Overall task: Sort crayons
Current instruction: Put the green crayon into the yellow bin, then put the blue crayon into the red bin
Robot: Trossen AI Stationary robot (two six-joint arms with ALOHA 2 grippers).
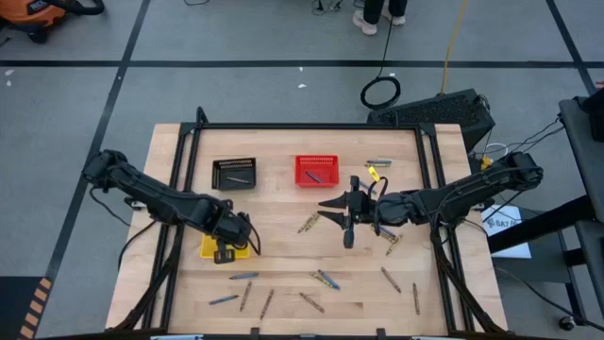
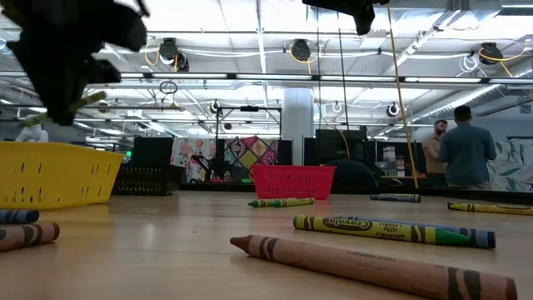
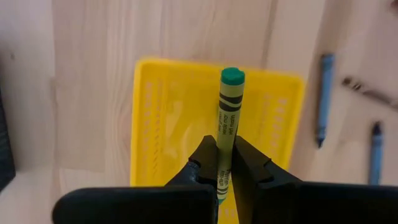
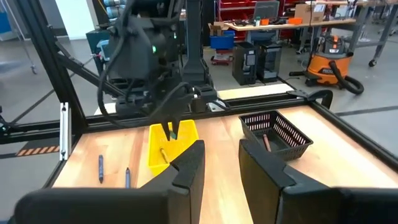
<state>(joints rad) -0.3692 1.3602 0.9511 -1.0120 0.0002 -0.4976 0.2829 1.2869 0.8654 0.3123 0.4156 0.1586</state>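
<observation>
My left gripper [image 1: 226,243] hangs over the yellow basket [image 1: 209,249], shut on a yellow-green crayon [image 3: 227,106] that slants across the fingers. The right wrist view shows this gripper [image 4: 171,127] above the basket [image 4: 163,149]. My right gripper [image 4: 217,157] is open and empty above mid-table [image 1: 342,223], facing the left arm. A brown crayon [image 4: 266,142] lies in the black basket [image 1: 233,174], and a blue crayon [image 1: 313,176] in the red basket [image 1: 316,170]. Several more crayons lie loose on the table, such as one [image 1: 309,223] near the right gripper. My left gripper pinches the yellow-green crayon between its two fingers [image 3: 205,158], on its paper wrapper [image 3: 224,146] near the middle. The fingers come from above, pointing down, across the crayon. The crayon slants nearly level between the fingers, its green end [image 3: 232,76] higher, clear of the basket.
Loose crayons lie along the near edge [image 1: 267,302], [image 1: 327,280], [image 1: 390,279] and by the far right [image 1: 378,162]. In the low view, crayons [image 2: 379,231], [image 2: 366,262] lie close in front. People [image 2: 458,150] stand in the room beyond the table.
</observation>
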